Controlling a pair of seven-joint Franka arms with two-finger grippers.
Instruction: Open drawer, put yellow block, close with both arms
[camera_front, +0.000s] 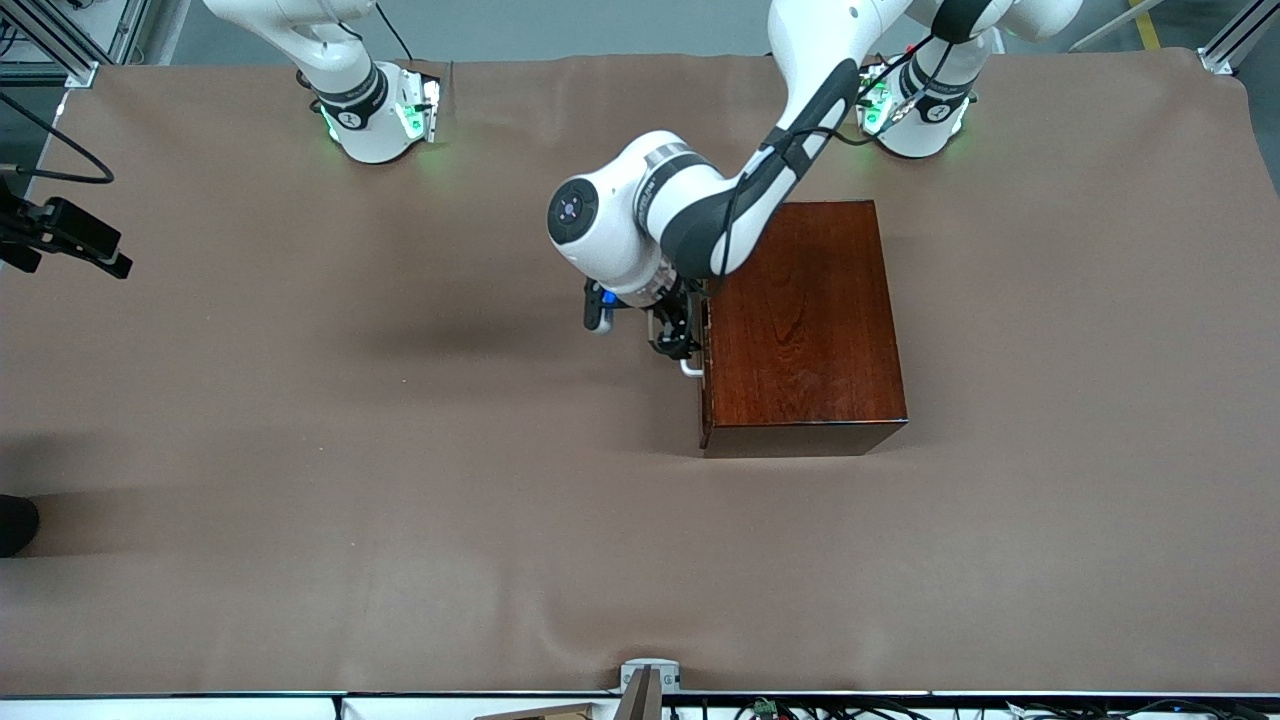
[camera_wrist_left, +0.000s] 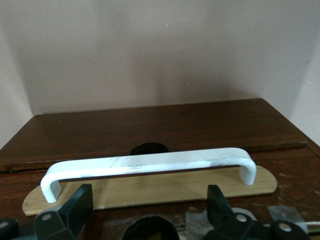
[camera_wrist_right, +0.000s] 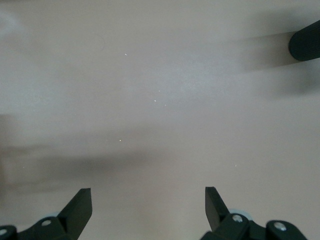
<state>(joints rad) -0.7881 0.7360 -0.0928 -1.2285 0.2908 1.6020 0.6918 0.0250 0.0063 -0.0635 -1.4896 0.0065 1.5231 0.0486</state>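
Observation:
The dark reddish-brown wooden box (camera_front: 805, 320) stands toward the left arm's end of the table. Its drawer (camera_wrist_left: 150, 187) sits pushed in, its front turned toward the right arm's end. The white bar handle (camera_front: 690, 367) (camera_wrist_left: 150, 165) sticks out from that front. My left gripper (camera_front: 678, 340) (camera_wrist_left: 150, 205) hangs just in front of the handle, open, with black fingertips (camera_wrist_left: 80, 202) spread along the bar and apart from it. My right gripper (camera_wrist_right: 148, 202) is open over bare brown cloth, at the edge of the front view. The yellow block is out of view.
Brown cloth (camera_front: 400, 480) covers the whole table. My black right gripper juts in at the right arm's end. A dark rounded object (camera_front: 15, 522) sits at that same end. A small bracket (camera_front: 648, 682) stands at the table edge nearest the front camera.

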